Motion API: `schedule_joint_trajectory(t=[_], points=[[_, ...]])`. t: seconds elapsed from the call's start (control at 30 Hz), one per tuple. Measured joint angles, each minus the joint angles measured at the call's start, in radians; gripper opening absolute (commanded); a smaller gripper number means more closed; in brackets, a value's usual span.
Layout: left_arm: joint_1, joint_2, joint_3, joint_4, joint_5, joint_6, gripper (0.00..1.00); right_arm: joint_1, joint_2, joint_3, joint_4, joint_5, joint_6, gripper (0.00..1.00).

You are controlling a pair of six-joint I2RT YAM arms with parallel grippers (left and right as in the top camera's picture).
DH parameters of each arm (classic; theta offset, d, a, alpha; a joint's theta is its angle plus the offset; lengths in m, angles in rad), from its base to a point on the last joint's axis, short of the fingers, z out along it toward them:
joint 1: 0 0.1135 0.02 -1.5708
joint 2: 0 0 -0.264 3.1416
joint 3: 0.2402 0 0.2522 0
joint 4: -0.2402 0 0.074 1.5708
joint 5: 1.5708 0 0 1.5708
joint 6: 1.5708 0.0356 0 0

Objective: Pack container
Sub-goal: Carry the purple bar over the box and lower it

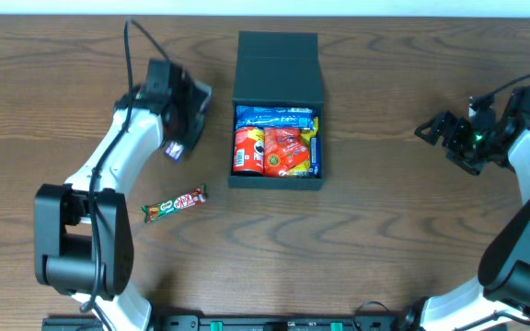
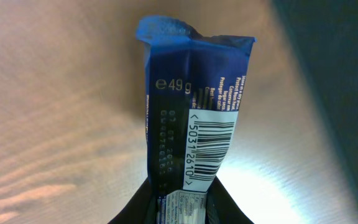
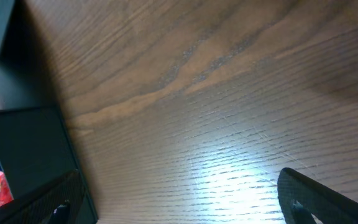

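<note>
My left claw (image 2: 180, 208): pinching the blue bar (image 2: 191, 106) by one end, barcode side toward my camera; the rest of the wrapper sticks out past my fingertips over the table (image 1: 385, 248); held by the end, I judge, so the free length can go in first.
My right claw (image 3: 179, 202): spread wide, holding nothing; it sits to the right of the container, well apart from it, likely so as not to block the way.
The container (image 1: 275, 182): middle of the table toward the far edge, just right of my left claw; lid (image 1: 277, 64) folded back, so the top is open for loading.
Inside: snack packets (image 1: 274, 147), blue, red, orange and yellow, packed side by side; little bare room shows.
Left out: red-and-green bar (image 1: 175, 204), flat on the wood on my left side, apart from the container.
Step in hand: carrying the blue bar across to the container, as I judge it.
Risk: a crowded container; the bar may ride on top and foul the lid.
</note>
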Motion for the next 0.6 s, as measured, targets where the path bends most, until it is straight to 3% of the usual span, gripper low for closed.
schedule_joint_trajectory(t=[0.23,0.6], points=[[-0.142,0.000,0.256,-0.032,0.000,-0.294,0.06,0.000,0.000,0.000,0.000,0.001,0.000,0.99],[-0.401,0.002,0.275,-0.136,-0.075,-0.788,0.06,0.000,0.000,0.000,0.000,0.001,0.000,0.99]])
